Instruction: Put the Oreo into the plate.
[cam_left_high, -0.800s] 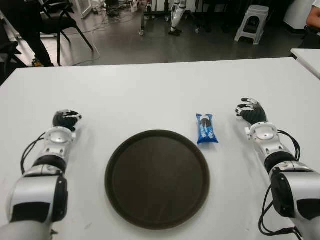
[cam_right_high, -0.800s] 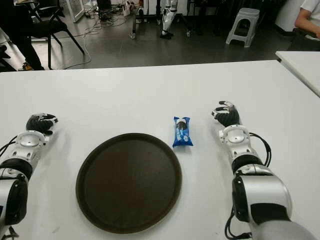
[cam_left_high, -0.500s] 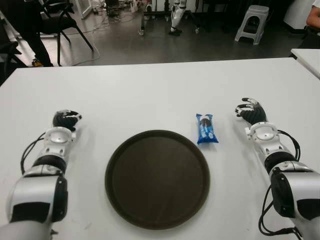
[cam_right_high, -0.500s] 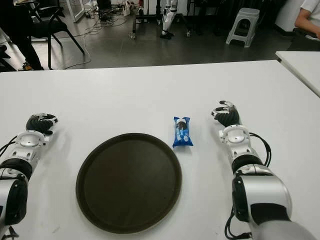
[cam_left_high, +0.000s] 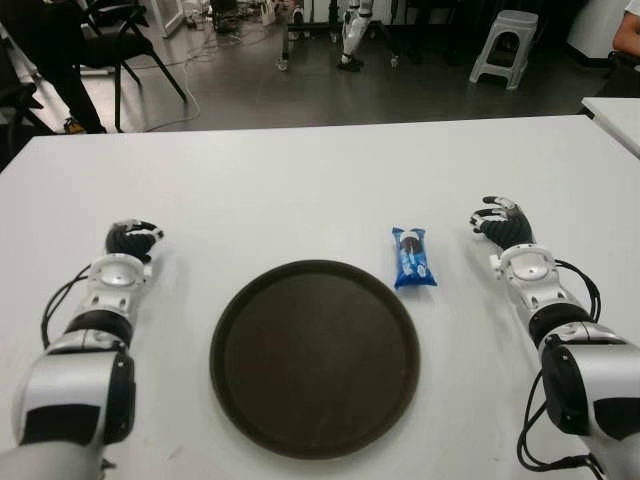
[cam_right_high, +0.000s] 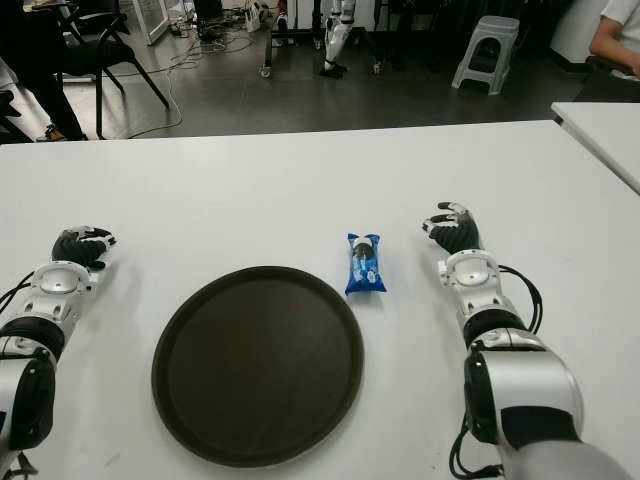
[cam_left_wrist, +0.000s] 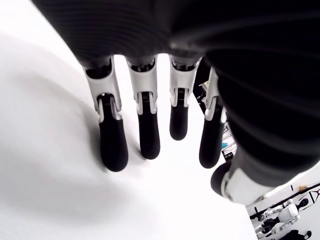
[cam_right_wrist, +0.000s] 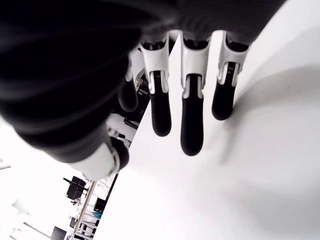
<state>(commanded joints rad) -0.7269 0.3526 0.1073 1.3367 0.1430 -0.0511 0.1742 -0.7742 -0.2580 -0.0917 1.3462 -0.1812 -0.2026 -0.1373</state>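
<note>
- Blue wrapping marks the Oreo, a small sealed packet with a cookie printed on it, lying flat on the white table.
- It lies lengthwise, one short end toward the robot and the other away, just beside the right-hand far edge of the plate but not on it; a thin strip of bare table shows between packet and rim.
- Dark brown and round, the plate sits in the middle of the near part of the table, and nothing lies in it.
- On the far right of the table, the right hand shows to the right of the Oreo, apart from it, with open table between them.
- Its own wrist view shows the fingers stretched out straight and slightly spread over the white surface, holding nothing.
- Over on the other side, the left hand shows to the left of the plate, well apart from the packet.
- Its fingers are likewise extended and parted, with nothing between them.
- Whether either palm actually touches the table cannot be told.
- Beyond the table's far edge lies a grey floor with a black chair at the far left, a pale plastic stool at the far right, and cables trailing between.
- Another white table's corner shows at the right edge.
</note>
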